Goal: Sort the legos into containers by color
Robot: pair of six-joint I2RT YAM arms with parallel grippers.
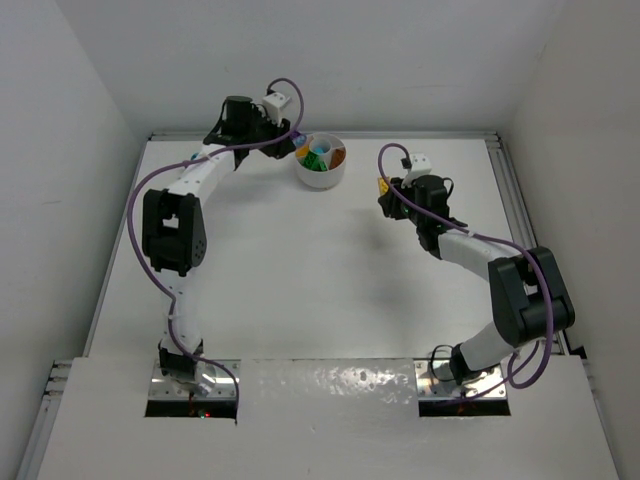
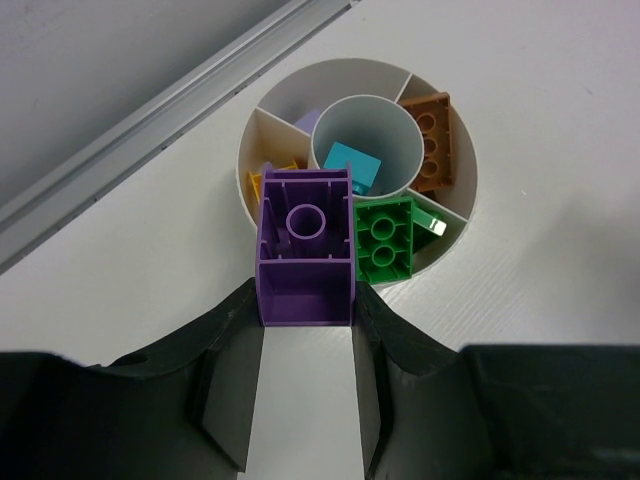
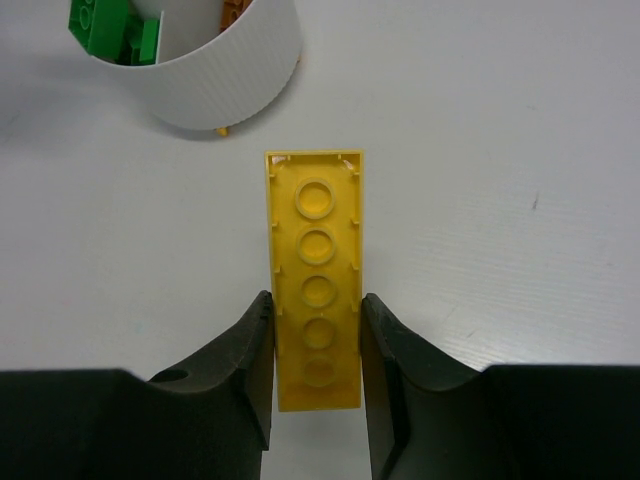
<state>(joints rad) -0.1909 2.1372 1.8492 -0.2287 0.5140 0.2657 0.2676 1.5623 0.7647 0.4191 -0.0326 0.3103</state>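
Clamping purple brick (image 2: 305,250) in left gripper (image 2: 306,295), fingers narrow, hanging it over near rim of dish (image 2: 300,95) just beyond tips. Seeing green brick (image 2: 385,240), orange brick (image 2: 432,140), yellow piece (image 2: 262,180) already lying in ring sections ahead, teal brick (image 2: 355,165) in centre well. Pinching long yellow brick (image 3: 316,250) in right gripper (image 3: 316,305), dish well ahead, up-left of tips. Judging sorting well along, both held bricks needing dropping in.

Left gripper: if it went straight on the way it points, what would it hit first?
Most likely the dish. The left gripper, shut on a purple brick, points right at it; the brick's tip overlaps the rim beside the central well, though how high it hangs is unclear.
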